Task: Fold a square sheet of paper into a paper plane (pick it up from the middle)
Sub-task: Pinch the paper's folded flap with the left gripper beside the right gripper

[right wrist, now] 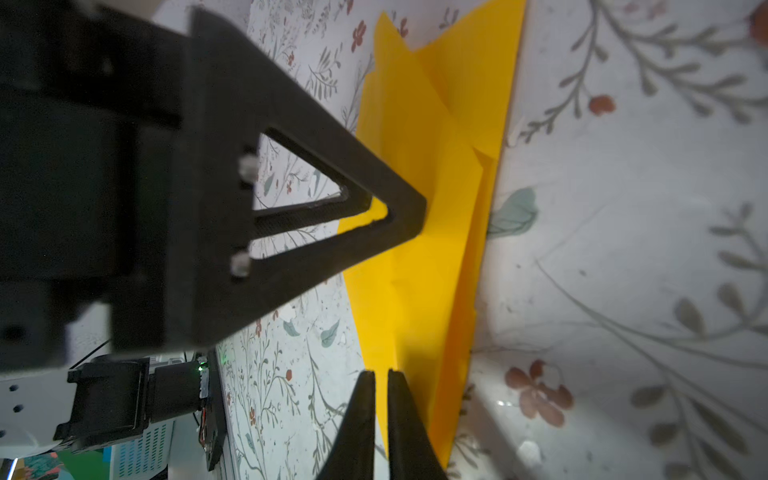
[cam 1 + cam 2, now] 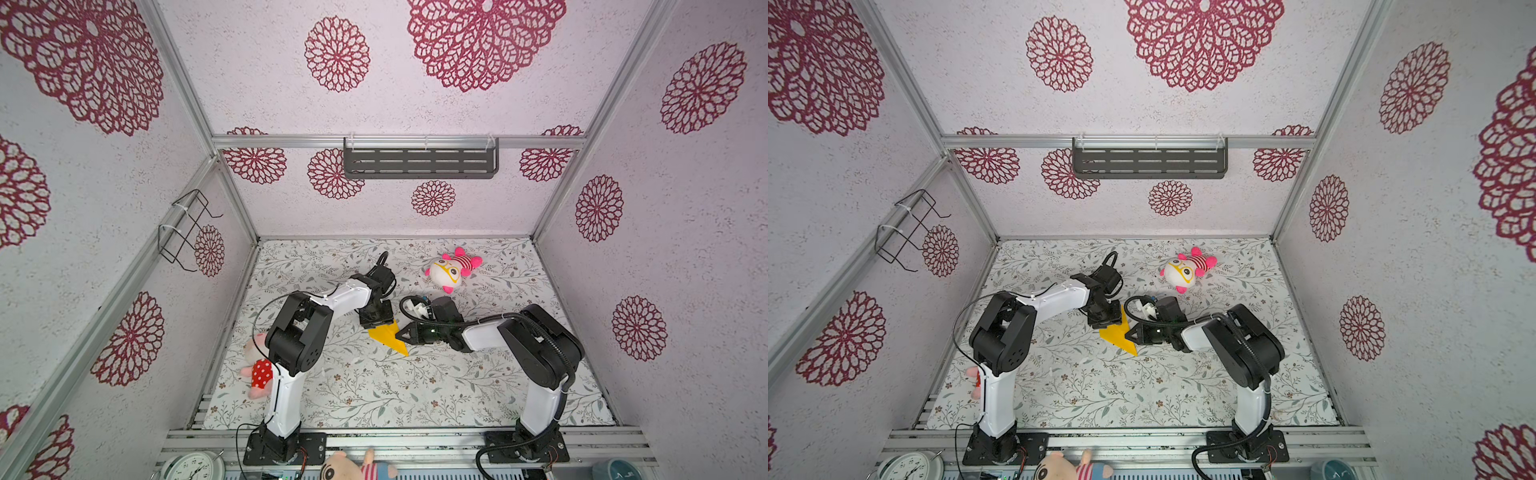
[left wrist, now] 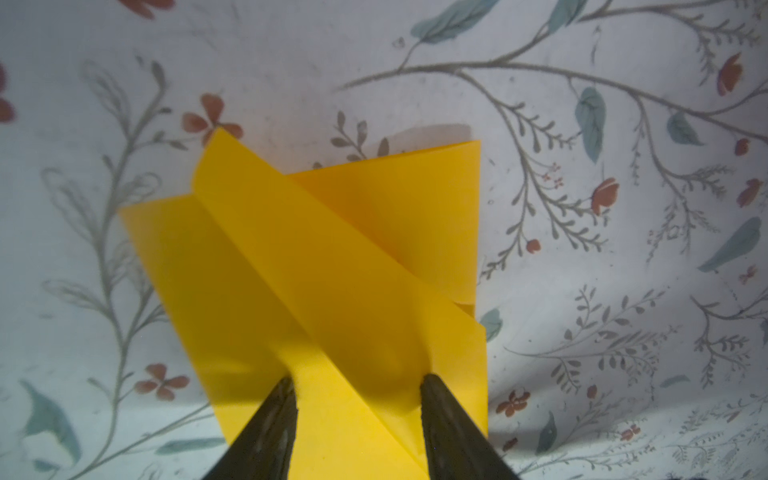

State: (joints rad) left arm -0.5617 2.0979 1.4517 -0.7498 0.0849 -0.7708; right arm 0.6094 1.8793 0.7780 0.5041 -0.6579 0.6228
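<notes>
Left jaws, spread, touch the paper plane (image 3: 332, 270) (part-folded).

The paper plane (image 2: 388, 337) (image 2: 1120, 336) (image 3: 332, 291) (image 1: 424, 274), yellow-orange and part-folded, lies mid-table on the floral cloth (image 2: 374, 395). It is a pointed kite shape, tip toward near right, with one long centre flap slightly raised.

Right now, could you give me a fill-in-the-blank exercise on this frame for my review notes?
1. The folded paper lying on the table is ___ in colour.
2. The left gripper, its fingertips over the paper, is ___, not shut.
3. The plush toy, which neither gripper touches, has pink limbs and a ___ face.
Missing words: yellow; open; white.
</notes>
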